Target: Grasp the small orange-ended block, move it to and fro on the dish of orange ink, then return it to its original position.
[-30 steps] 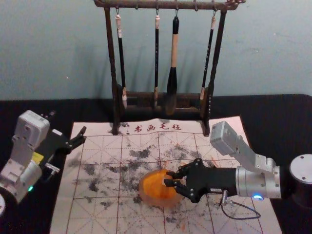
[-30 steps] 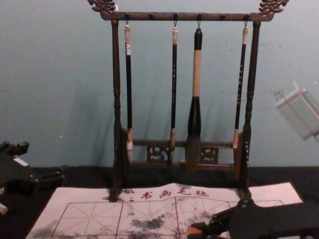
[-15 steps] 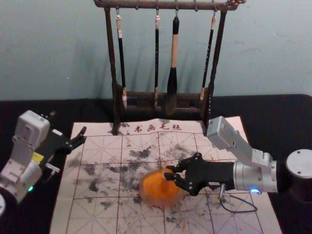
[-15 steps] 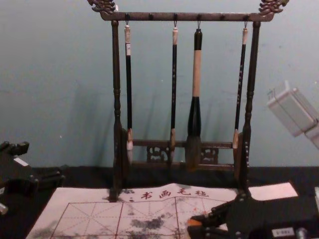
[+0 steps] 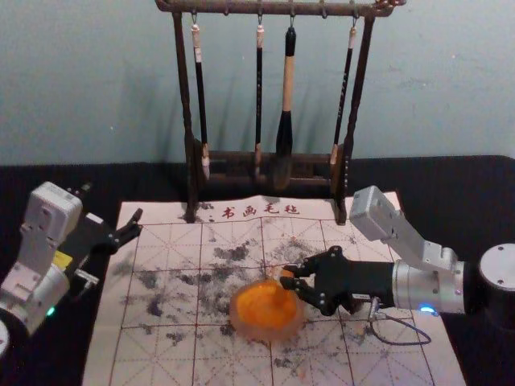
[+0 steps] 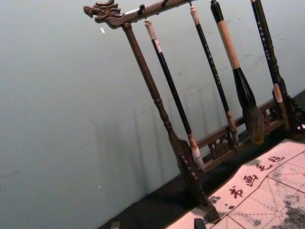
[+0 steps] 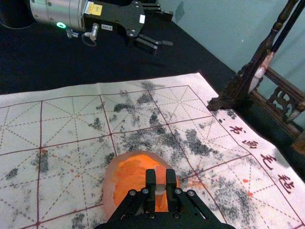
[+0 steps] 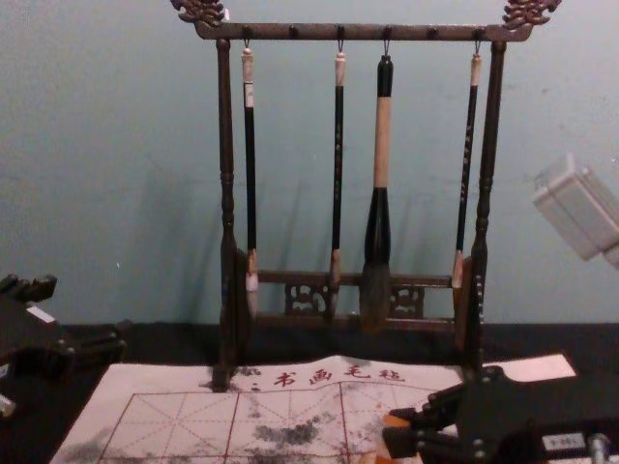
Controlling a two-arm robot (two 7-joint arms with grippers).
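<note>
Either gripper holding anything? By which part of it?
Right gripper has the small orange-ended block, pinched on two opposite sides, an orange end showing above the fingertips. Left gripper: open, empty.

The orange-topped block (image 7: 160, 180) is held roughly upright over the round dish (image 5: 261, 333) of orange ink, perhaps touching it.

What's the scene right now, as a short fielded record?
Block: small, orange-ended, held in right gripper
Dish: round, translucent, with orange ink, on mat
Block over ink: near dish's right side; contact unclear
Left gripper: open, parked near mat's far left corner
Mat: white cloth, red grid, dark stains
Rack: dark wood, four brushes hanging
</note>
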